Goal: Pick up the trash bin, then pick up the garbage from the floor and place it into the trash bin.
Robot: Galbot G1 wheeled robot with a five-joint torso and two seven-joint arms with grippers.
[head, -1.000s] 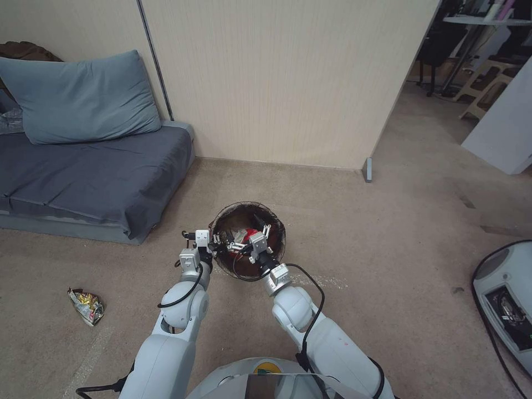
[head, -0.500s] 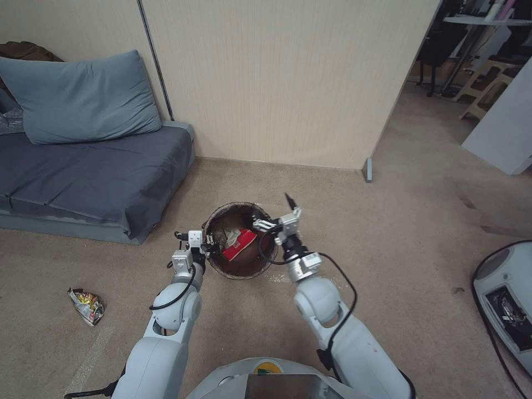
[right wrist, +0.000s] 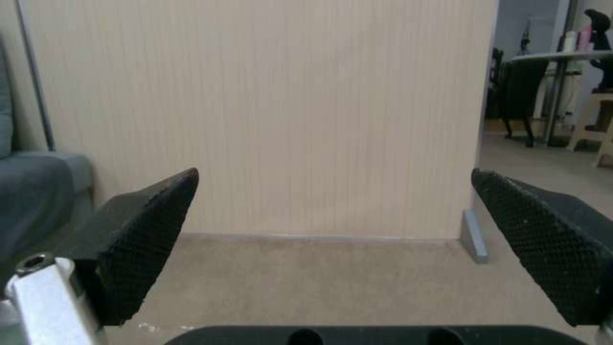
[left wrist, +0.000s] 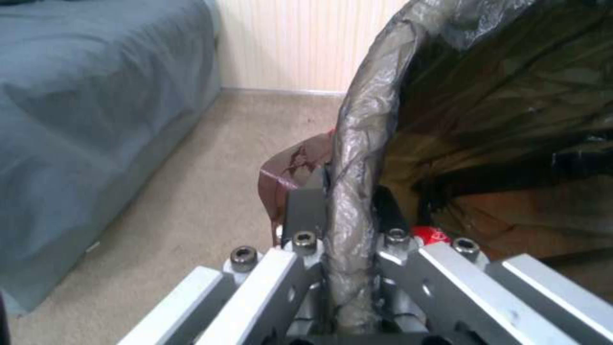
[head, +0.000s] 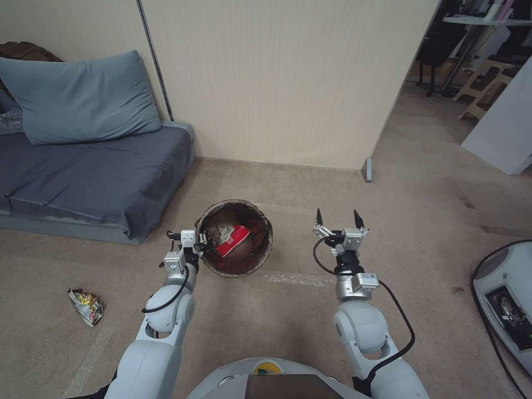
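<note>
We are seeing right gripper (head: 338,217) now pulled clear of trash bin (head: 235,238), out to its 3 o'clock; bin itself shifted slightly toward sofa (head: 83,172). Bin standing on carpet (head: 415,221), red-and-white carton (head: 233,240) lying inside. Left gripper (head: 200,244) at bin's 9 o'clock, fingers (left wrist: 306,211) clenching lined rim. Right gripper's fingers (right wrist: 137,230) spread wide, gripping nothing. Yellow snack wrapper (head: 86,305) lying on carpet at bin's 8 o'clock, well apart.
</note>
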